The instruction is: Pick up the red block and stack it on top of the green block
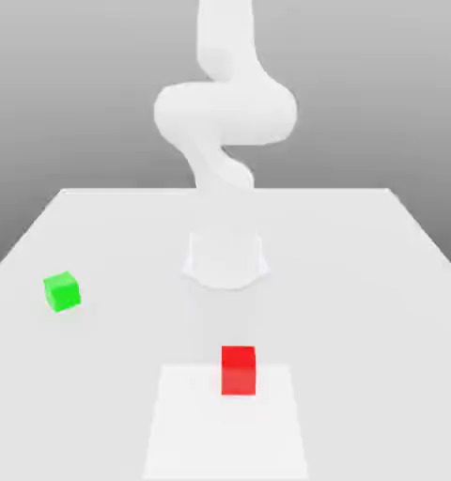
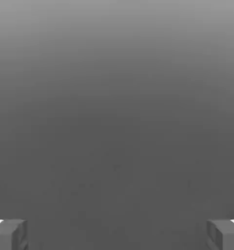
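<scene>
The red block (image 1: 238,369) is a small plain cube resting on the white table, near the front of the exterior view and close to its middle. The green block (image 1: 62,291) is a cube of about the same size, sitting on the table toward the exterior view's left and farther back, well apart from the red one. In the hand view my gripper (image 2: 117,234) is open. Its two grey fingertips (image 2: 9,234) stand far apart with nothing between them, facing a plain grey backdrop.
The white arm (image 1: 225,113) rises from its base (image 1: 225,258) at the middle of the table (image 1: 361,282), behind both blocks. A paler square patch (image 1: 201,432) lies under the red block. The table's far edge runs across the back.
</scene>
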Controlling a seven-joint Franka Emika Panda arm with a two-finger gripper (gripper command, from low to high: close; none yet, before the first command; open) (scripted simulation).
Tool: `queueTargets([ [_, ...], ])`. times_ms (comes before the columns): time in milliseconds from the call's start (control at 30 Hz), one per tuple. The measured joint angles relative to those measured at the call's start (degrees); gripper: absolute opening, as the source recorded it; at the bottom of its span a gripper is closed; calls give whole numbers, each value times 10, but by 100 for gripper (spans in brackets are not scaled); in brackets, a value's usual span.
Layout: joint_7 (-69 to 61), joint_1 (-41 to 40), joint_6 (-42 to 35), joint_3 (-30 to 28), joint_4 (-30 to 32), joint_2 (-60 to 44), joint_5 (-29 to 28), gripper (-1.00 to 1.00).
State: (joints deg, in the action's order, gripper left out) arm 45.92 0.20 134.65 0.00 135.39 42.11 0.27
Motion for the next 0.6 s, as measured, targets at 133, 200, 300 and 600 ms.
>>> queueTargets([
  [133, 2, 4, 55, 1, 68, -73, 5, 0],
  [200, 3, 5, 82, 3, 101, -109, 7, 0],
  [300, 5, 7, 122, 7, 151, -163, 10, 0],
  [600, 23, 10, 281, 19, 301, -379, 2, 0],
])
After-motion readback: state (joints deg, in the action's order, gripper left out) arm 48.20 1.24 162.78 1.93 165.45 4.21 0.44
